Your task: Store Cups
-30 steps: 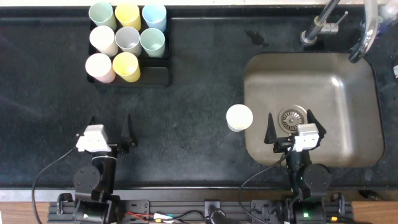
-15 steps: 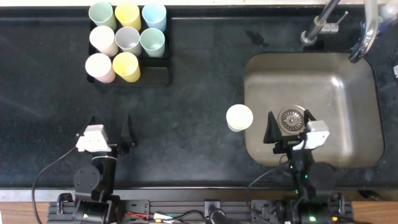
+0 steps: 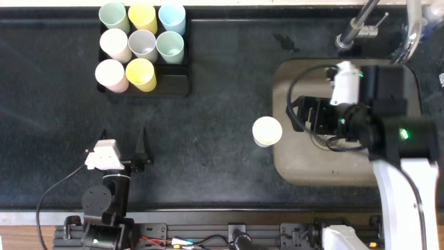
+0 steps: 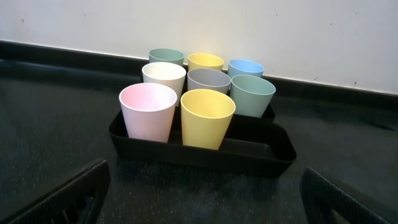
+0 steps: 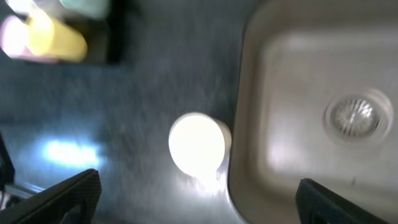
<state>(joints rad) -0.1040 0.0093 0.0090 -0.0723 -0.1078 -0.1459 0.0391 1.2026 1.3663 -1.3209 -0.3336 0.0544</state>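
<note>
1. The left hand [image 3: 123,133] sits low over the bench [image 3: 208,173]. Its fingers are spread wide and there is nothing between them.
2. Straight ahead of that hand and well apart from it is a black tray [image 3: 173,85]. It holds eight cups [image 3: 141,75] standing mouth-up in rows. The near corner slot on the hand's right side is free, and that looks like the spot for the last one.
3. The loose cup [image 3: 267,131] is pale cream. It stands on the bench just beside the sink's rim, beneath and slightly ahead of the right hand. I cannot tell whether its mouth faces up.
4. I would judge this cup to be light, thin-walled and smooth. It seems stiff enough to hold, but a hard squeeze would probably flex it, and its tapered sides could let it slip or tip. Holding it across the wall at about mid-height with modest pressure seems safest.
5. The right hand [image 3: 297,115] hangs raised above the cup, fingers wide apart and empty. The sink [image 3: 312,167] lies beneath the hand.
</note>
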